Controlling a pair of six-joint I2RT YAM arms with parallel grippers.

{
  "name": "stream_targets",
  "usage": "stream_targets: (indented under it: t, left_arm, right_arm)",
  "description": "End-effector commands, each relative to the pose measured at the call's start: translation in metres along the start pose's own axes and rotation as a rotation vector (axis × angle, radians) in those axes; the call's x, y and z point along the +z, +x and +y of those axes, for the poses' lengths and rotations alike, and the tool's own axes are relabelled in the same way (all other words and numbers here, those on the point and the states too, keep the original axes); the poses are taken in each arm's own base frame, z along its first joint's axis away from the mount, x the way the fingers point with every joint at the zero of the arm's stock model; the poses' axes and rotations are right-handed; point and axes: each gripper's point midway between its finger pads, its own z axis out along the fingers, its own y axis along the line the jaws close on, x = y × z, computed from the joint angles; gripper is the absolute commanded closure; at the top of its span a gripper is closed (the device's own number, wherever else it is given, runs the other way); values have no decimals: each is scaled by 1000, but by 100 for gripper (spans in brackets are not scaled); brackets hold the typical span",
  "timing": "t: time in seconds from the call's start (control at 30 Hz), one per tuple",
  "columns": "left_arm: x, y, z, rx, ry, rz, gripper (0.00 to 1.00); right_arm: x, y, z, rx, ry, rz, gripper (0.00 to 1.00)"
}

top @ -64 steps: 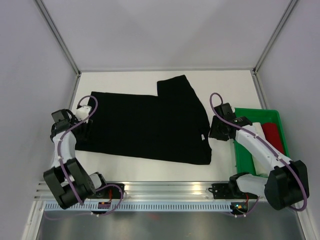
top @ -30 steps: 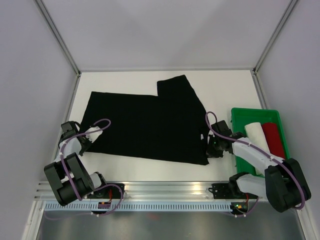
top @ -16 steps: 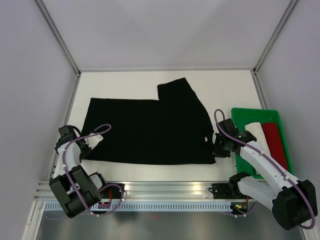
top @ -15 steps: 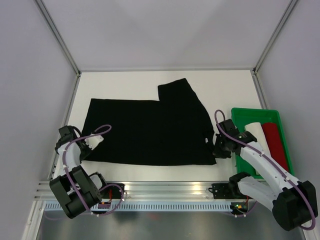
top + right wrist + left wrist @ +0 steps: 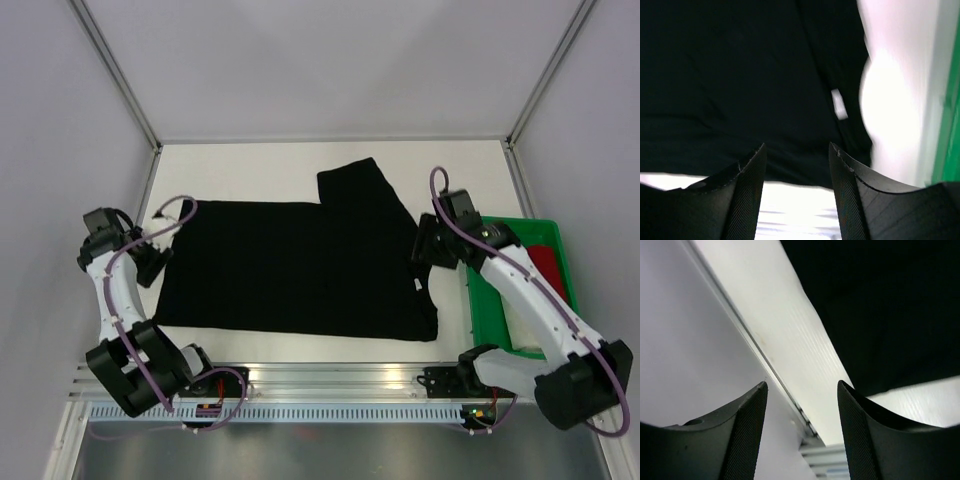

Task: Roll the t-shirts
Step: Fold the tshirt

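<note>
A black short-sleeved t-shirt [image 5: 290, 270] lies spread flat on the white table [image 5: 250, 170], one sleeve pointing to the back. Its small white neck label [image 5: 840, 105] shows near its right edge. My left gripper [image 5: 152, 262] hovers at the shirt's left edge, open, with nothing between its fingers [image 5: 801, 385]; the black cloth [image 5: 890, 315] lies off to its right. My right gripper [image 5: 422, 247] hangs over the shirt's right edge, also open and empty [image 5: 797, 146]. A red roll [image 5: 548, 265] and a white roll [image 5: 517, 322] lie in the tray, partly behind my right forearm.
The green tray [image 5: 480, 305] stands at the table's right side, close to the shirt's collar end; its rim [image 5: 950, 125] shows in the right wrist view. Grey walls [image 5: 685, 340] close in the table on three sides. An aluminium rail [image 5: 320, 385] runs along the near edge.
Both grippers were shut on the shirt's near corners; now both stand open and have let go. Both have lifted and moved back along the shirt's sides. The shirt lies flatter.
</note>
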Motion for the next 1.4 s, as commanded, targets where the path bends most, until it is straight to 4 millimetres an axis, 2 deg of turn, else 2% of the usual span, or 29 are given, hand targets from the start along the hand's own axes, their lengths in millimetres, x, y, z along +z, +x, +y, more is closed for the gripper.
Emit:
stream_targets:
  t: [0.0,0.07,0.1,0.13,0.17,0.2,0.23,0.27,0.3,0.33,0.37,0.4,0.43,0.47,0.5,0.53,0.57,0.6,0.63,0.67,0.73,0.77,0.83,0.87,0.9,0.97,1.2,1.27,1.37]
  left_arm:
    - [-18,-71,18,-228,42,-279,37]
    - [-6,-93,29,-326,57,-316,37]
    - [-6,-101,41,-351,29,-327,37]
    - [6,-106,45,-381,35,-315,37]
    - [10,-122,58,-419,-1,-350,37]
    - [13,-128,70,-439,-33,-349,37]
    - [26,-133,76,-495,-29,-337,37]
    - [33,-142,83,-503,-44,-346,36]
    - [32,-152,96,-510,-61,-361,36]
    - [37,-157,101,-544,-57,-359,36]
    - [56,-160,101,-561,-29,-332,35]
    - [54,-169,117,-571,-50,-349,35]
    - [63,-173,121,-603,-40,-341,34]
    - [83,-172,121,-625,-17,-308,34]
    - [85,-180,135,-635,-37,-318,33]
    - [92,-184,136,-643,-33,-311,33]
    - [99,-188,139,-640,-35,-304,32]
    - [115,-189,144,-642,-39,-277,32]
    - [121,-195,144,-636,-38,-272,32]
    - [130,-197,143,-636,-33,-261,31]
    - [149,-208,140,-633,-2,-252,31]
    - [151,-214,144,-634,-5,-263,31]
    - [168,-219,136,-648,24,-242,31]
    - [169,-226,140,-649,28,-262,31]
    - [181,-225,135,-666,52,-248,30]
    - [184,-231,136,-679,76,-252,31]
    - [209,-227,123,-726,131,-207,32]
    - [213,-231,117,-730,166,-208,34]
    - [216,-233,107,-726,201,-203,38]
  right_arm:
    - [-2,-92,53,-79,-91,-212,41]
    - [6,-125,74,-129,-115,-266,41]
    - [19,-147,89,-144,-114,-274,41]
    - [25,-161,95,-155,-108,-288,40]
    - [32,-175,103,-162,-108,-304,40]
    - [48,-195,114,-176,-102,-305,40]
    - [57,-204,120,-178,-102,-303,40]
    - [53,-230,130,-164,-123,-346,41]
    - [84,-232,130,-161,-105,-301,41]
    - [94,-240,133,-155,-114,-297,41]
    - [114,-257,133,-139,-104,-298,41]
    - [125,-265,132,-127,-98,-299,41]
    - [138,-272,131,-119,-88,-301,40]
    - [161,-284,125,-105,-58,-300,40]
    - [174,-287,124,-97,-46,-292,40]
    - [188,-289,117,-92,-21,-276,40]
    - [212,-294,115,-90,-5,-273,40]
    - [224,-295,112,-85,7,-265,40]
    - [235,-296,107,-76,16,-260,39]
    - [256,-293,102,-72,22,-247,39]
    - [271,-296,95,-51,22,-255,39]
    - [284,-289,89,-49,34,-237,39]
    - [299,-283,85,-45,39,-221,39]
    - [303,-281,85,-45,33,-212,39]
    - [308,-275,89,-45,6,-189,39]
    - [318,-266,91,-41,-20,-159,41]
    - [331,-249,99,-69,-47,-125,44]
    - [333,-246,99,-78,-44,-118,49]
    - [335,-238,107,-102,-74,-98,62]
